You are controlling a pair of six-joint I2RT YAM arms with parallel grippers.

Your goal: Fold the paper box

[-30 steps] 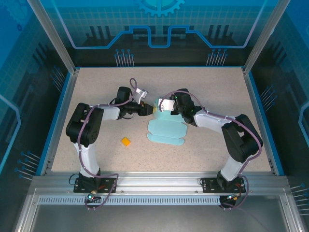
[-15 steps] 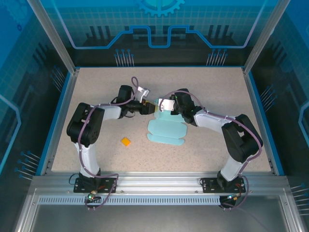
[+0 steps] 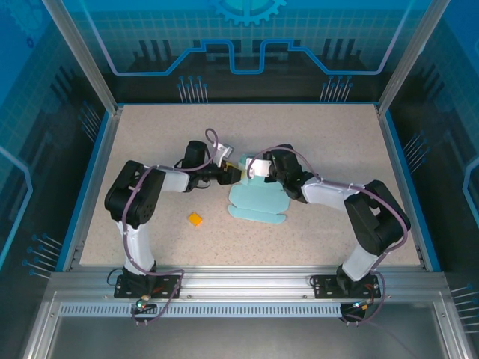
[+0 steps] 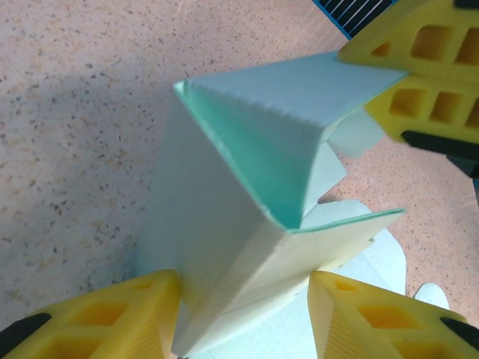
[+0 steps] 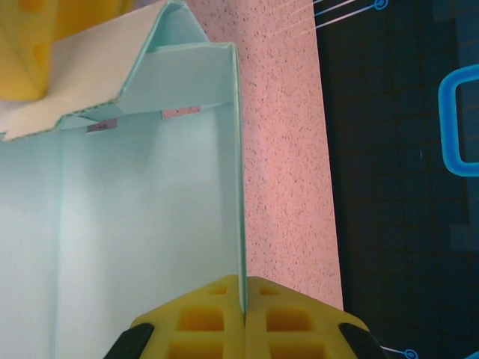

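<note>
Now: right claw (image 5: 243, 288) clenched on an upright wall of the paper box (image 3: 258, 202); left claw (image 4: 243, 293) straddles its folded flap, grip cannot be told.

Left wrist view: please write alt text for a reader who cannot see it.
A half-folded pale blue box stands between the two yellow fingers of the left gripper, which touch its sides at the bottom edge. The right gripper pinches its upper flap at the top right, above a speckled table.
</note>
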